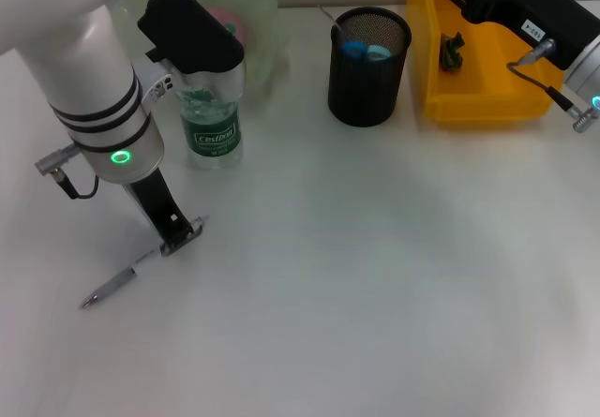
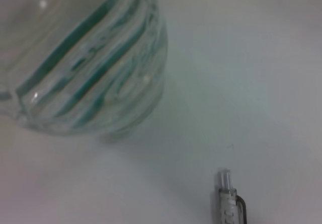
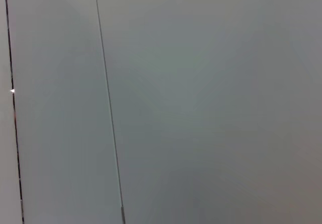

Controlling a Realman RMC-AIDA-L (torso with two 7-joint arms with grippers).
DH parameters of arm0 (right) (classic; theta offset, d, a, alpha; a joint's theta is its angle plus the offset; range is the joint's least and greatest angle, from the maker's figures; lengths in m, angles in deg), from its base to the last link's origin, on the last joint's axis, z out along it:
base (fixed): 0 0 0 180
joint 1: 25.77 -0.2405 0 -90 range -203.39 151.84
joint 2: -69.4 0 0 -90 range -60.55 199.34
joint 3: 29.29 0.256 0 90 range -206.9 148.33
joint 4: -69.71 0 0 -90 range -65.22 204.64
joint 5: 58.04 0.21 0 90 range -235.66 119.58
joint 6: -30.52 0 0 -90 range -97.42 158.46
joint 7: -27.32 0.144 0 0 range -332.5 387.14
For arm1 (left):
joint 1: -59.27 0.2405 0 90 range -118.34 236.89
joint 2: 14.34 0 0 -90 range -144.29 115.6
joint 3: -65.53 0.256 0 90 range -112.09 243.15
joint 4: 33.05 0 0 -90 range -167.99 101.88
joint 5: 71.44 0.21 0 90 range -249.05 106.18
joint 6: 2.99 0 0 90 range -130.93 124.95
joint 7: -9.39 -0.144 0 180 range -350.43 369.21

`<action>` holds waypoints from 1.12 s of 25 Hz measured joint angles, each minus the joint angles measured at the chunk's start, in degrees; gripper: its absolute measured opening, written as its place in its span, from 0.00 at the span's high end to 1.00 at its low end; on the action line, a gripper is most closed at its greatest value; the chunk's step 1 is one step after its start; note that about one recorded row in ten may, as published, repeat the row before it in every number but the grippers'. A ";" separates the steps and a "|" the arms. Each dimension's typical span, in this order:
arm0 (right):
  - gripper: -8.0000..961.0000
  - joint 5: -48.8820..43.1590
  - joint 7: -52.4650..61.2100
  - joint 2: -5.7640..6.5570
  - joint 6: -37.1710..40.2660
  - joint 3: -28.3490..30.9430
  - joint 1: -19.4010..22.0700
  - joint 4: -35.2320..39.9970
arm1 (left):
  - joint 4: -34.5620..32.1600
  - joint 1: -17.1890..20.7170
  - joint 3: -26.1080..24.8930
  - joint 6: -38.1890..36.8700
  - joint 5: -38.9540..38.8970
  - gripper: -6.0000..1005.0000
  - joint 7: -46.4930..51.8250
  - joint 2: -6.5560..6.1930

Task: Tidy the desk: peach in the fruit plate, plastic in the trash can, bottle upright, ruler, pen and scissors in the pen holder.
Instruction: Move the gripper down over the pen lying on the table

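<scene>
- left gripper (image 1: 178, 237) is low on the worktop (image 1: 375, 276), its jaws down at the upper end of the pen (image 1: 117, 284); i cannot tell whether they pinch it.
- the pen lies flat on the worktop, near the upright bottle (image 1: 212, 122).
- holder (image 1: 368, 66) stands mid-back, beside the yellow bin (image 1: 478, 94).
- right gripper is parked over the bin, jaws unseen.

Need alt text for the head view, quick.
Left gripper is down at one end of a pen lying on the white desk, before an upright bottle. Pen holder and yellow bin stand behind.
</scene>
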 joint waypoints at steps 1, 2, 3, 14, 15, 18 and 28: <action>0.37 0.00 0.00 0.00 -0.01 0.00 0.00 0.00 | -0.19 0.00 -0.01 -0.08 0.02 0.83 0.04 0.00; 0.37 0.00 0.00 0.00 -0.02 0.00 0.00 0.00 | -0.37 0.00 -0.02 -0.10 0.02 0.83 0.07 0.00; 0.37 0.00 0.00 0.00 -0.02 0.00 0.00 0.00 | -0.53 0.00 -0.02 -0.14 0.03 0.83 0.07 0.00; 0.37 0.00 -0.35 0.00 -0.04 0.00 0.00 0.00 | -1.72 -0.24 -0.11 -0.69 -0.39 0.78 -0.09 0.00; 0.37 0.00 -0.51 0.00 -0.04 0.00 0.00 0.00 | -1.53 -0.29 -0.11 -0.53 -0.39 0.75 0.05 0.00; 0.37 0.00 -0.68 -0.04 -0.04 0.00 0.00 -0.16 | -1.09 -0.40 0.01 -0.34 -0.48 0.67 0.29 0.00; 0.37 0.01 -0.83 -0.09 -0.02 0.00 -0.07 -0.27 | 1.11 -0.61 0.41 0.23 -0.30 0.35 0.61 0.00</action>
